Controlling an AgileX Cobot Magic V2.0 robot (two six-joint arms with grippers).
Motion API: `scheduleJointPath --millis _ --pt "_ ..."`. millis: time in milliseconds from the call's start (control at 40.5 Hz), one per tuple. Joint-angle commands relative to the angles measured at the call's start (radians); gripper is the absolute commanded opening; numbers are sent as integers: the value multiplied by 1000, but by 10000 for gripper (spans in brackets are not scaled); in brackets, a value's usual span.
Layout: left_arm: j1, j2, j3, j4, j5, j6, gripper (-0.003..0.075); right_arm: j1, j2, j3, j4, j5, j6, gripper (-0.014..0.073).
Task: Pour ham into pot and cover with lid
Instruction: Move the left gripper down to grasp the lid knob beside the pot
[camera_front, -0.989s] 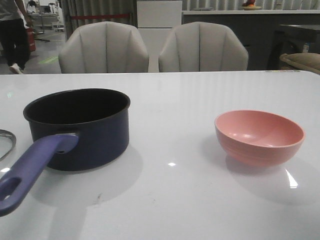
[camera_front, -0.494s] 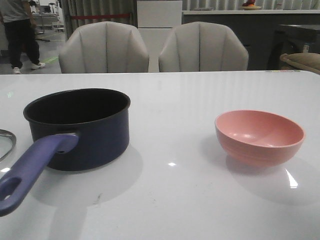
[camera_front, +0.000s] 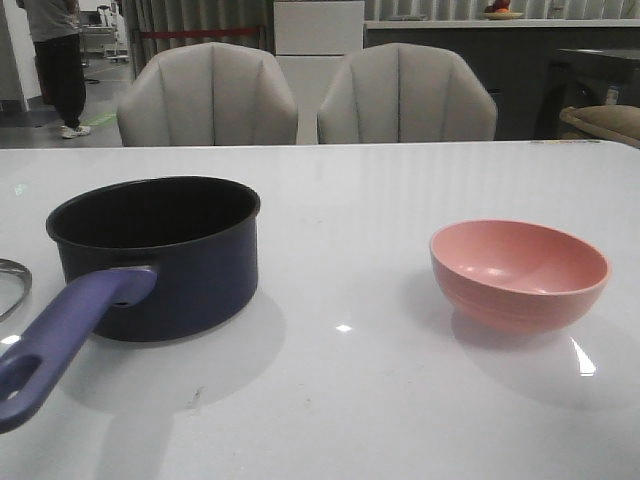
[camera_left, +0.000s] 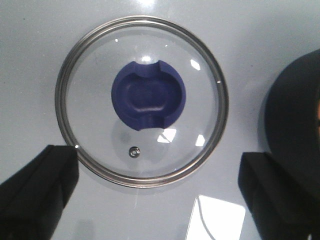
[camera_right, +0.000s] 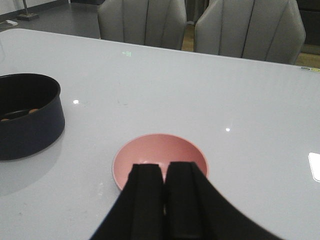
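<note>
My left end effector (camera_left: 159, 192) hung spread wide above the lid (camera_left: 142, 102), which lay flat on the tabletop (camera_front: 350, 400) just left of the pot (camera_front: 160, 250). My right end effector (camera_right: 164, 192) was pressed together, empty, held high and level, short of the pink bowl (camera_front: 519, 272). A few bits of ham (camera_right: 20, 114) showed inside the pot.

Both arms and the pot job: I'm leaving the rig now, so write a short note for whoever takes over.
Left gripper: open, over the lid, which lies flat on the table beside the pot.
Right gripper: shut, empty, near the pink bowl.
Done: bowl looks empty; a few ham pieces show inside the pot.
Left: grasp the lid's knob and cover the pot.
</note>
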Motion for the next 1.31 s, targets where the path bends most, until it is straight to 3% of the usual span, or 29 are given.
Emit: scheduleJointPath --millis 0,297,667,742,915,1038,1285 --pt "2 61 -103 32 33 -1 691 0 4 -28 5 -72 -13 148" --pt "2 253 -264 34 108 34 690 0 4 -28 5 -72 -13 148" --pt "2 387 -317 38 139 51 681 0 4 -28 5 -72 -13 148" --pt "2 404 -326 40 146 51 628 0 4 -28 5 -72 -13 148" --pt "2 422 -326 42 164 51 379 0 4 -28 5 -72 -13 148" --pt "2 421 -341 44 186 53 255 0 4 -28 5 -72 -13 148" --pt "2 385 -425 44 284 75 212 0 4 -28 5 -72 -13 148"
